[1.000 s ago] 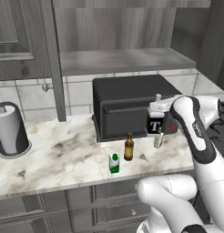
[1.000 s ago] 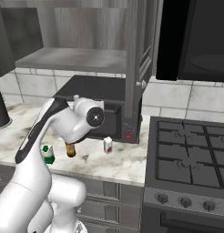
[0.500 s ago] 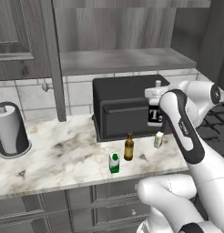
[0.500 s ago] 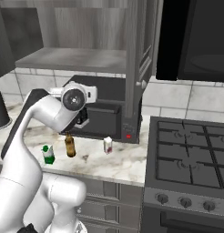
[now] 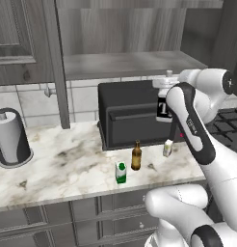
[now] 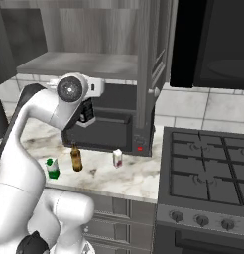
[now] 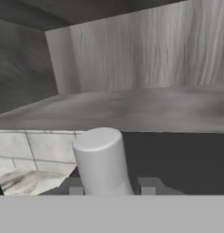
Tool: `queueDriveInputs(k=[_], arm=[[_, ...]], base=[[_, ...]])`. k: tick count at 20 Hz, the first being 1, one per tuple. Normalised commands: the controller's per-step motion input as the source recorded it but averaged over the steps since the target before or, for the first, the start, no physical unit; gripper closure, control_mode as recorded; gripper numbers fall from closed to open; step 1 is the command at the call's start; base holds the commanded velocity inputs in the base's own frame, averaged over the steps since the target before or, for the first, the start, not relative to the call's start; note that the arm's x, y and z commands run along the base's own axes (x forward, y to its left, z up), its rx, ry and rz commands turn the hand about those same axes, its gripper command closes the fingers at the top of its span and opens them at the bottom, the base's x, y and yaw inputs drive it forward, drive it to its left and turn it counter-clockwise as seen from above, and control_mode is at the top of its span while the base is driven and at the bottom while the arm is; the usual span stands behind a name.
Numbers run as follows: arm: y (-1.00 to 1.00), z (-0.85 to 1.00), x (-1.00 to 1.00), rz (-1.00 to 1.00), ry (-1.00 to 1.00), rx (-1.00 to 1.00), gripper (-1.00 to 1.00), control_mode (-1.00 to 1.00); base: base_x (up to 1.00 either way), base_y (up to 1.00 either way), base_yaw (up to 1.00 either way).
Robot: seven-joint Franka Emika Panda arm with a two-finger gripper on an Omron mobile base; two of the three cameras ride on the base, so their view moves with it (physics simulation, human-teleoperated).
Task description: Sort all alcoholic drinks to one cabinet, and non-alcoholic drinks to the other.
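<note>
In the left base view the white arm rises from the lower right of the frame and bends so that its gripper (image 5: 164,99) sits at centre right, in front of the upper right corner of the black microwave (image 5: 127,113). The jaws are closed on the clear bottle (image 5: 163,107), whose black label with a white "T" shows just left of the forearm and whose pale cap reaches about level with the front edge of the open cabinet shelf (image 5: 125,63) above. In the right base view the same bottle (image 6: 86,112) shows as a dark label tucked beside the round wrist joint at upper left of centre, held clear of the surface and in front of the microwave (image 6: 111,126). The hand view looks along the jaws: the bottle's grey cap (image 7: 102,159) stands upright at lower centre between the two dark fingertips (image 7: 75,187), with the grey shelf (image 7: 132,109) stretching across mid-frame and the wood-grain back wall of the cabinet above it. The brown beer bottle (image 5: 136,155) stands upright on the marble surface (image 5: 67,164) at lower centre of the left base view, in front of the microwave, with a small green-and-white container (image 5: 121,172) just beside it to the lower left and a small white carton (image 5: 167,148) apart to its right. A paper towel roll (image 5: 11,140) stands at the far left. In the right base view a stove (image 6: 206,173) fills the right side.
</note>
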Motion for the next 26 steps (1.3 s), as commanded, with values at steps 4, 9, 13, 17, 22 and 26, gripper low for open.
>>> queueDriveInputs(k=[4, 9, 13, 17, 22, 26], arm=[[-0.18, 0.45, 0.19, -0.02, 0.0, 0.0, 1.0, -1.0], [-0.2, 0.44, 0.3, -0.02, 0.0, 0.02, 1.0, -1.0], [-0.15, 0.41, 0.29, -0.02, 0.0, 0.03, 1.0, -1.0], [-0.13, 0.29, 0.24, -0.01, -0.01, 0.03, 1.0, -1.0], [-0.08, 0.27, 0.16, -0.01, -0.05, 0.02, 1.0, -1.0], [-0.01, 0.26, 0.01, -0.01, -0.11, 0.01, 1.0, -1.0]], base=[[0.0, 0.0, 0.0], [0.0, 0.0, 0.0], [0.0, 0.0, 0.0], [0.0, 0.0, 0.0], [0.0, 0.0, 0.0], [0.0, 0.0, 0.0]])
